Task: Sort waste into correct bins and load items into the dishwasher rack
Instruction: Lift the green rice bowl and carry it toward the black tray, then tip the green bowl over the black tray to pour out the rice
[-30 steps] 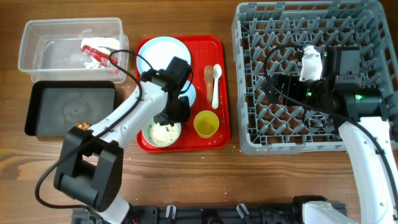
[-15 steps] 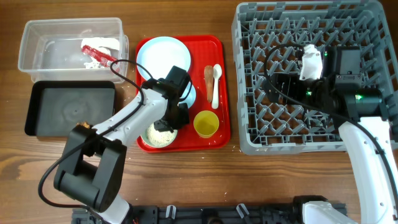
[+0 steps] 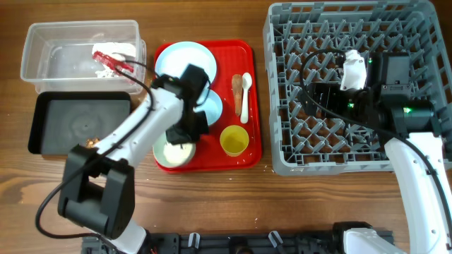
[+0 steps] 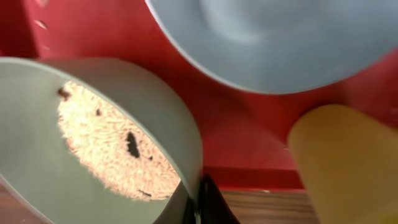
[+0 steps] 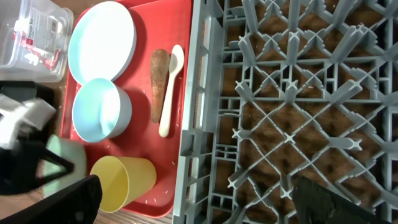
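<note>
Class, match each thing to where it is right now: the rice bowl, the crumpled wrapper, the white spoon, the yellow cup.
Things:
1 rice bowl
2 crumpled wrapper
3 white spoon
4 yellow cup

Places:
A in the clear tub
B standing open-side up on the red tray
C pinched at its rim by the left end effector
D lying beside the carrot-like piece

Pairs: 1-C, 2-A, 3-D, 4-B

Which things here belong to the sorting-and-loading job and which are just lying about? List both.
Job: rice bowl, second bowl, plate, yellow cup, white spoon, carrot-like piece, wrapper, clear tub, black tray, dishwasher rack.
Lying about: red serving tray, wooden table.
</note>
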